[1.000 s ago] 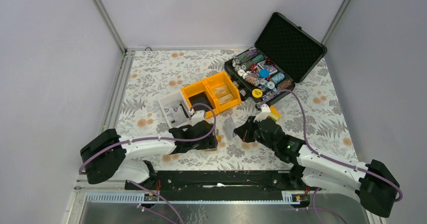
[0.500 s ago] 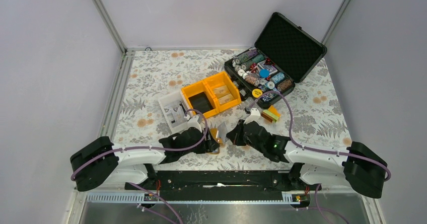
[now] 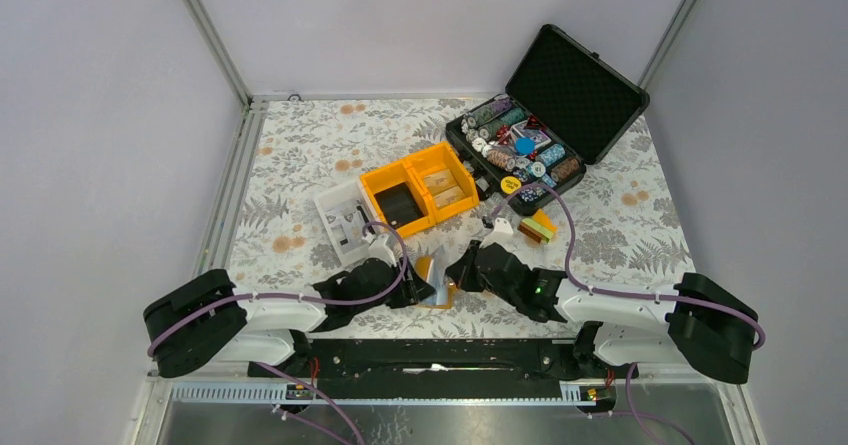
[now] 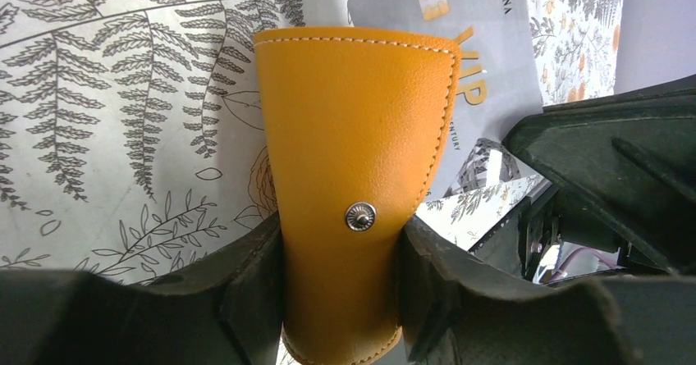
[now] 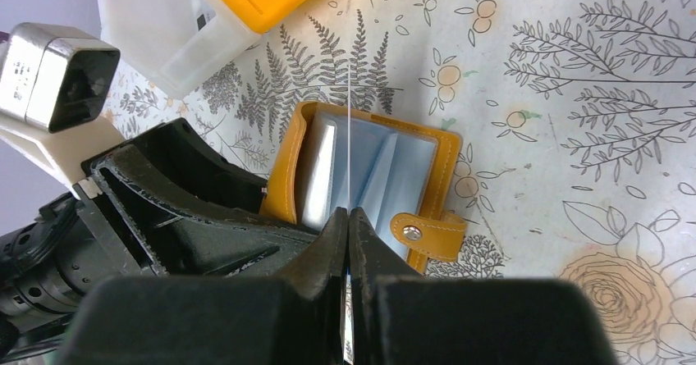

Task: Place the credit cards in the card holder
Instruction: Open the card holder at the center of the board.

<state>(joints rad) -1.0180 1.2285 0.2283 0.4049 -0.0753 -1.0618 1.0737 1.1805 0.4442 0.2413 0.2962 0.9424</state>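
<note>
- With the left gripper (image 4: pixel 341 217), pinches the orange flap of the card holder (image 4: pixel 353 111), fingers (image 4: pixel 246 287) tight either side of the snap (image 4: pixel 359 216).
- With the right gripper (image 5: pixel 349 221), clamps a credit card (image 5: pixel 349 94) edge-on over the open card holder's pale blue pockets.
- Holds the card holder over the floral tablecloth (image 3: pixel 300 155), between both grippers.

Lab cell: grey walls (image 3: pixel 90 115), aluminium frame (image 3: pixel 206 30)

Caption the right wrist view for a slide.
Right claw holds a credit card edge-on, lined up over the open orange card holder.
</note>
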